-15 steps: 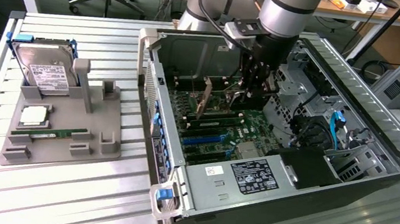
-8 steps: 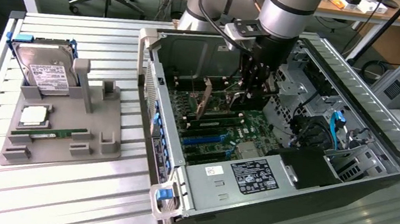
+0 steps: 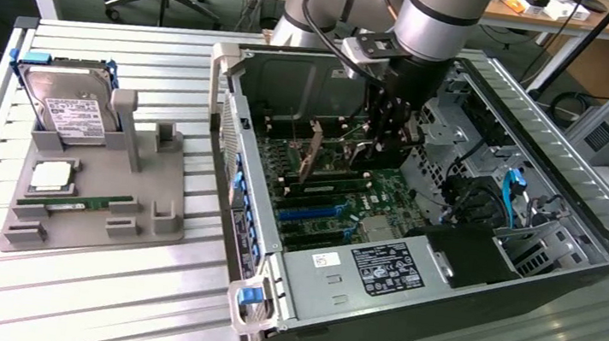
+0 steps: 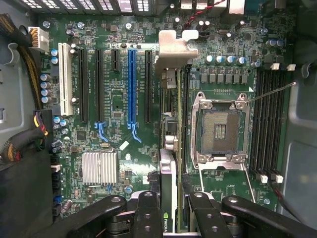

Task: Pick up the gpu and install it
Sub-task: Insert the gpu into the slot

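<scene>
Gripping gpu (image 4: 170, 163) edge-on w/ gripper (image 4: 168, 208) partly closed on it, hovering inside pc case (image 3: 244, 121) over motherboard (image 4: 124, 74). Pickup done; seating in slot not yet done, apparently.

One robot arm (image 3: 443, 14) reaches into one open computer case (image 3: 575, 210), which lies on one slatted worktop (image 3: 95, 293). One gpu (image 4: 168, 129) stands edge-on over the one motherboard (image 4: 124, 163). On that board: one white expansion slot (image 4: 63, 79), one blue slot (image 4: 131, 82), four black slots (image 4: 98, 84), one bare CPU socket (image 4: 219, 130), four memory slots (image 4: 267, 119) and one silver finned heatsink (image 4: 100, 167). Beside the case sits one grey holder (image 3: 95, 198), carrying one hard drive (image 3: 72, 114), one green memory stick (image 3: 77, 201) and one square processor chip (image 3: 53, 176).
</scene>
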`<state>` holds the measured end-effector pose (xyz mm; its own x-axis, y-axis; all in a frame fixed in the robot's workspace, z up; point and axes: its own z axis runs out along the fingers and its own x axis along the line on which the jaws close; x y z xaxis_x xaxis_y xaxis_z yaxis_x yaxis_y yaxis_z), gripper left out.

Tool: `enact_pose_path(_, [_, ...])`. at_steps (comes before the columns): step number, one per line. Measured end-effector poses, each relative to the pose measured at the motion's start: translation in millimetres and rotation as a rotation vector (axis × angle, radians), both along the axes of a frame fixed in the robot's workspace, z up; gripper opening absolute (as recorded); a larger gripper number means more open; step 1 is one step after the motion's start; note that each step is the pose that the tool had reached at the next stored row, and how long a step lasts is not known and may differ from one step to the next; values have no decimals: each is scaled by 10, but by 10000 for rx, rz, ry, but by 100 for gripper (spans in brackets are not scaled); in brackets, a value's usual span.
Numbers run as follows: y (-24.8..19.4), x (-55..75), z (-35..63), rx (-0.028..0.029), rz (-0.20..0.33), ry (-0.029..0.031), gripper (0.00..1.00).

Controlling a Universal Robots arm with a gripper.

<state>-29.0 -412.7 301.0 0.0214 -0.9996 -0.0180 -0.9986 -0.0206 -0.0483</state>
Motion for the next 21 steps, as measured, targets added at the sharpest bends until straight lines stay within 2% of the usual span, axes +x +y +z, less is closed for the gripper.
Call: enact_pose_path(21, [-44, 0, -30, -5, -1, 1, 27])
